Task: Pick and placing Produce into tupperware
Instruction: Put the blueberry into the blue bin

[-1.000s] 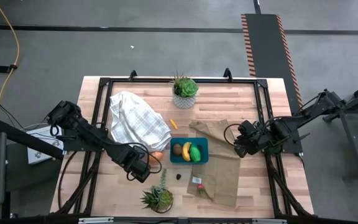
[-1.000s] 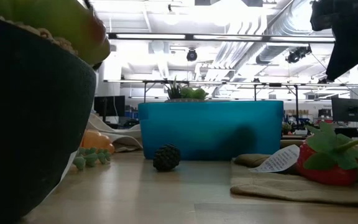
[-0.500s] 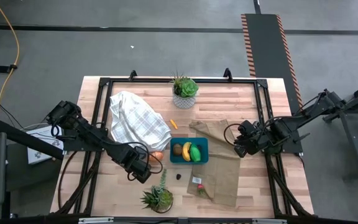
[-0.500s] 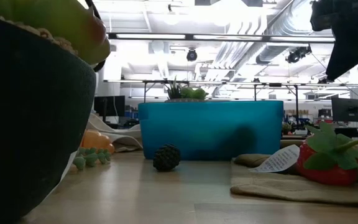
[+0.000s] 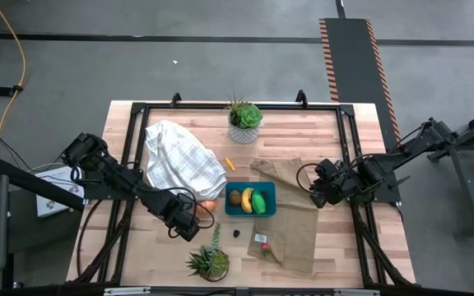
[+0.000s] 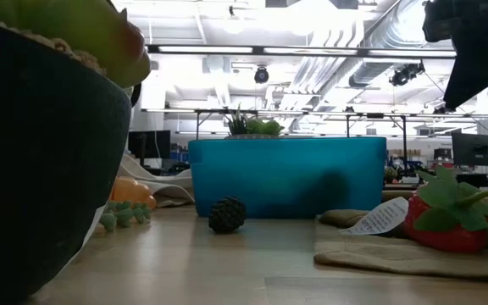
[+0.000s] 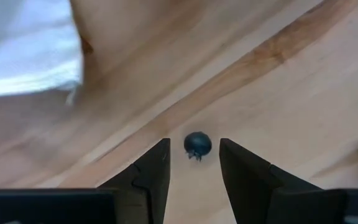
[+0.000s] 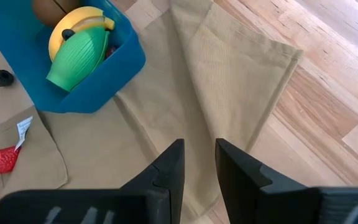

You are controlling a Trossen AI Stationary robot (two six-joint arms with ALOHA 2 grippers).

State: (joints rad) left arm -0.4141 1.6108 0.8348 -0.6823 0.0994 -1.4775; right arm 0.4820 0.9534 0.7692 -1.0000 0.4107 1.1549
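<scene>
We see the left gripper (image 5: 189, 226) held low over the bare wood just left of the tupperware (image 5: 250, 200), its arm reaching in from the table's left edge. Its fingers (image 7: 151, 171) stand parted with nothing between them. The right gripper (image 5: 315, 195) hangs over the tan cloth (image 5: 290, 215) to the right of the container, fingers also apart and empty.

From above, the teal-blue tupperware holds a brown round piece (image 5: 234, 197), the yellow banana (image 5: 247, 200) and the bright green piece (image 5: 258, 201) side by side. An orange piece (image 5: 210, 205) lies on the wood beside the left gripper, and another (image 5: 230, 164) sits farther back near the checked towel (image 5: 179, 158).

The left wrist view shows a small dark berry (image 7: 197, 144) just ahead of the fingertips. The low view reveals the container's upright teal wall (image 6: 286, 176), possibly hiding its contents, and a strawberry (image 6: 451, 213) resting on the cloth.
</scene>
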